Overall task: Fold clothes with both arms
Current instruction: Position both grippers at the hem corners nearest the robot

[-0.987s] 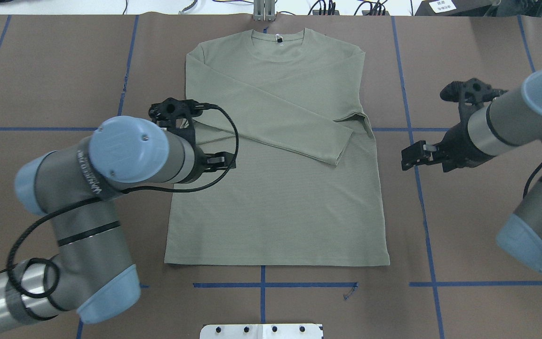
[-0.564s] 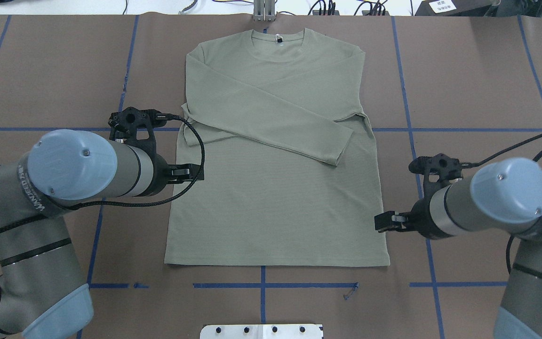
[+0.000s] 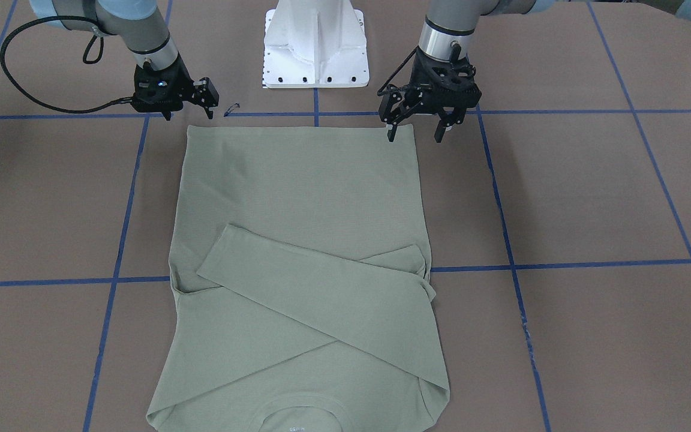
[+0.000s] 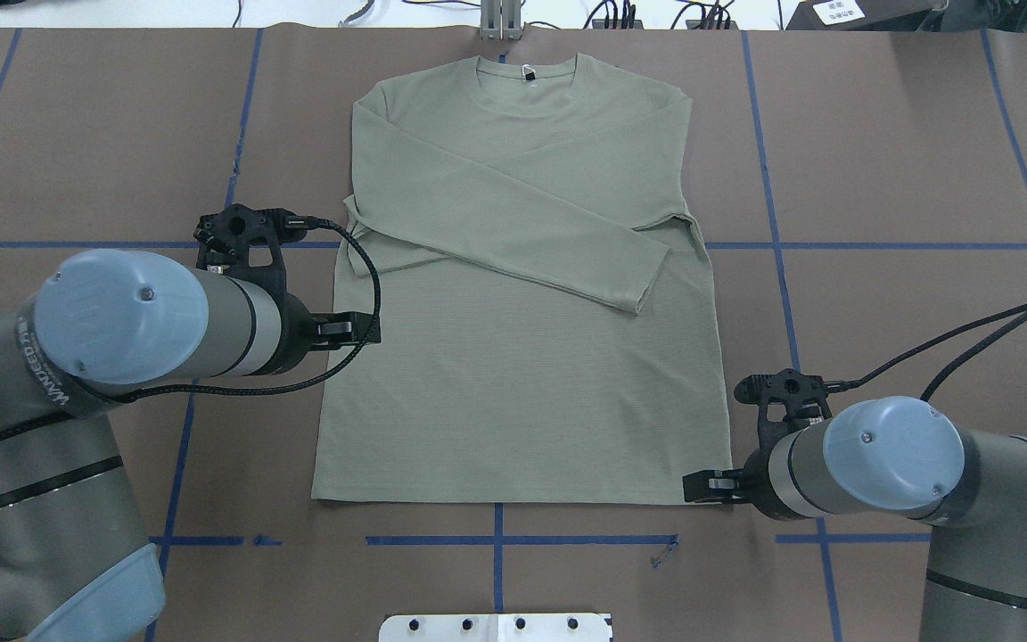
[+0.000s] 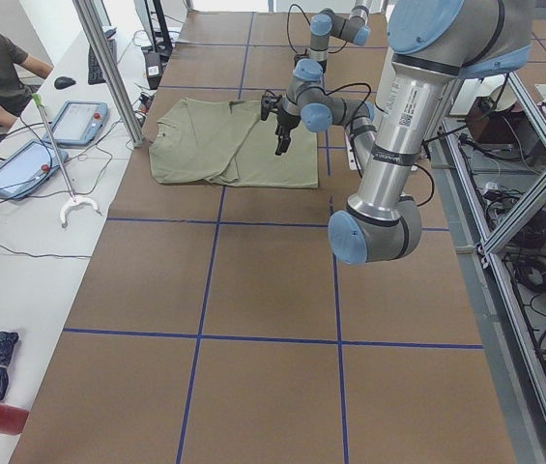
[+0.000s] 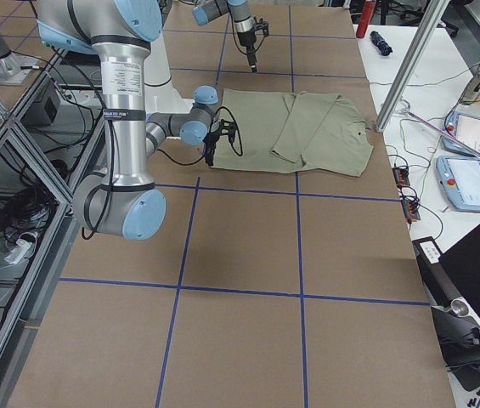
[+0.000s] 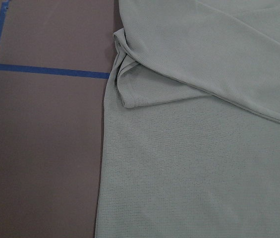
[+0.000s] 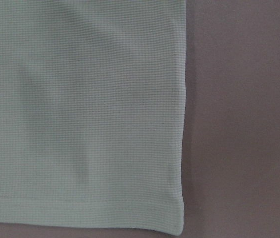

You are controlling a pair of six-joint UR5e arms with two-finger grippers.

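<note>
Shirt (image 4: pixel 522 392) unmoved; right gripper (image 4: pixel 701 487) now at hem corner, fingers seemingly parted; left gripper (image 3: pixel 415 133) spread wide.

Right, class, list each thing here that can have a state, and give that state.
Shirt: flat on the table, sleeves crossed over the chest, body unfolded.
Left hand: open, empty, at the shirt's edge.
Right hand: empty, by a bottom corner; open.

A band (image 4: pixel 43 361) on the left arm (image 4: pixel 148 321), well behind its gripper (image 3: pixel 415 137), read roughly "WANTEED"; nothing else was legible.
</note>
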